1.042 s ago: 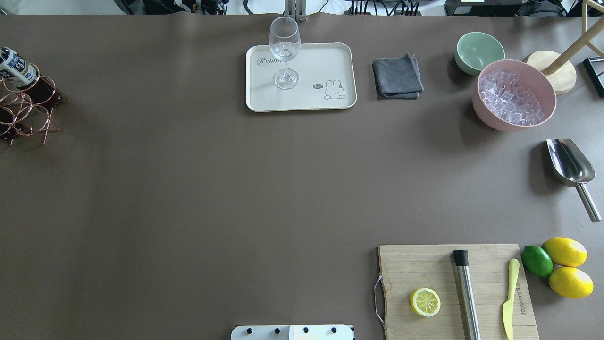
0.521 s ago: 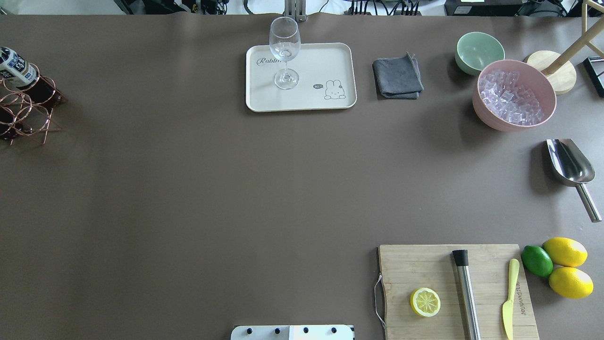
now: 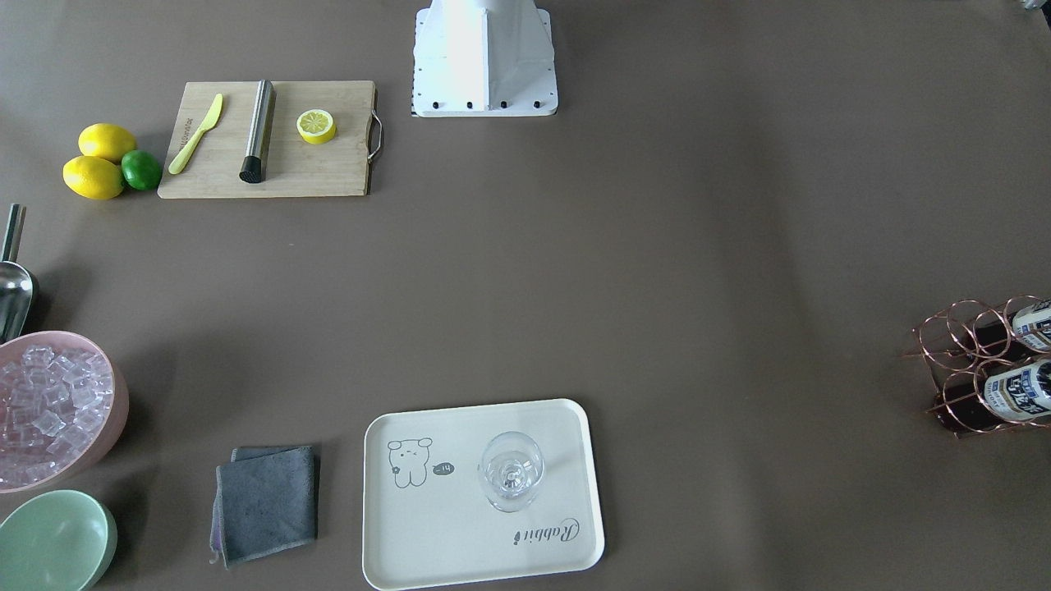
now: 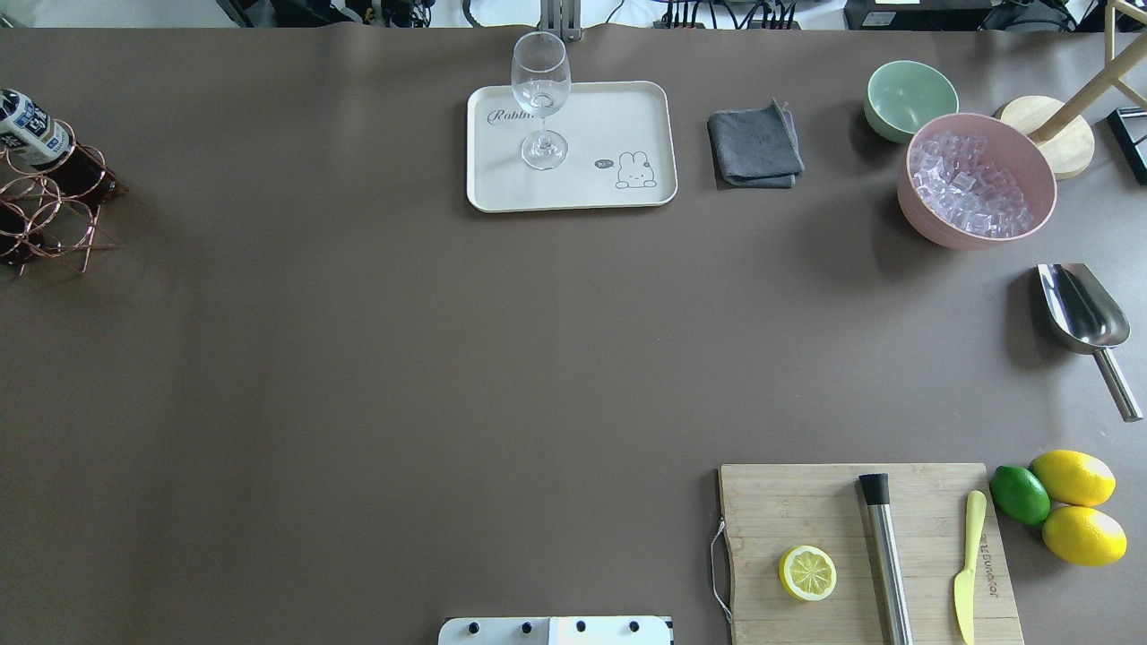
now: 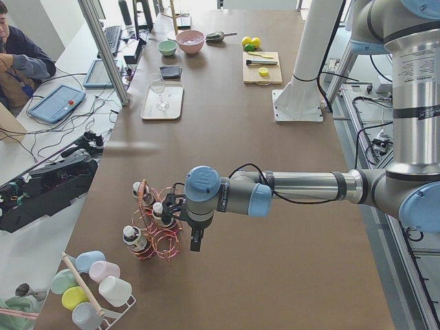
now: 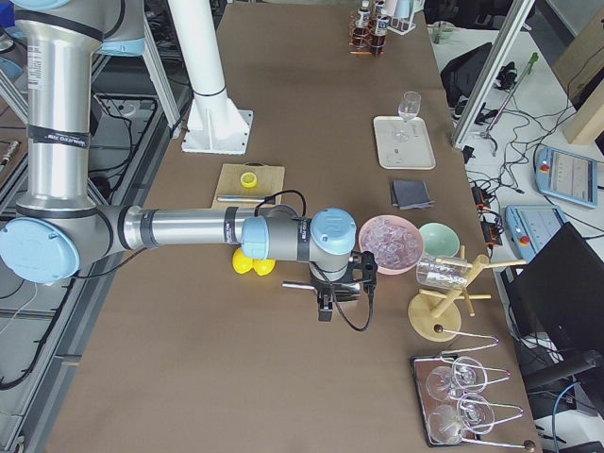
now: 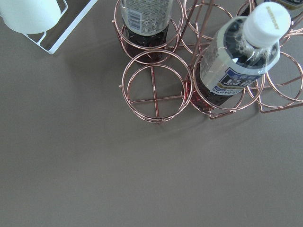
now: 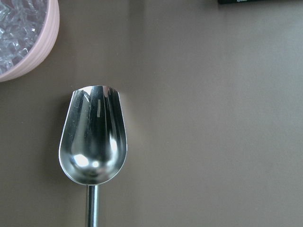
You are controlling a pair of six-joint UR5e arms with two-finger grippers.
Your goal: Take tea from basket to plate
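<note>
The copper wire basket [image 4: 49, 210] stands at the table's far left edge, and three tea bottles poke out of it. The left wrist view looks straight down on the basket [image 7: 154, 90]: a white-capped tea bottle [image 7: 236, 59] leans in one ring and another tea bottle [image 7: 144, 14] sits at the top edge. My left gripper [image 5: 196, 242] hangs just beside the basket [image 5: 155, 230]; I cannot tell whether it is open or shut. The cream plate [image 4: 618, 125] lies at the far middle. My right gripper [image 6: 324, 308] hovers over the scoop; its state cannot be told.
A stemmed glass [image 4: 540, 98] stands on the plate. A grey cloth [image 4: 754, 148], green bowl [image 4: 909, 97] and pink bowl of ice [image 4: 977, 179] lie to its right. A metal scoop [image 8: 93, 142] lies under my right wrist. A cutting board [image 4: 860, 546] sits near right.
</note>
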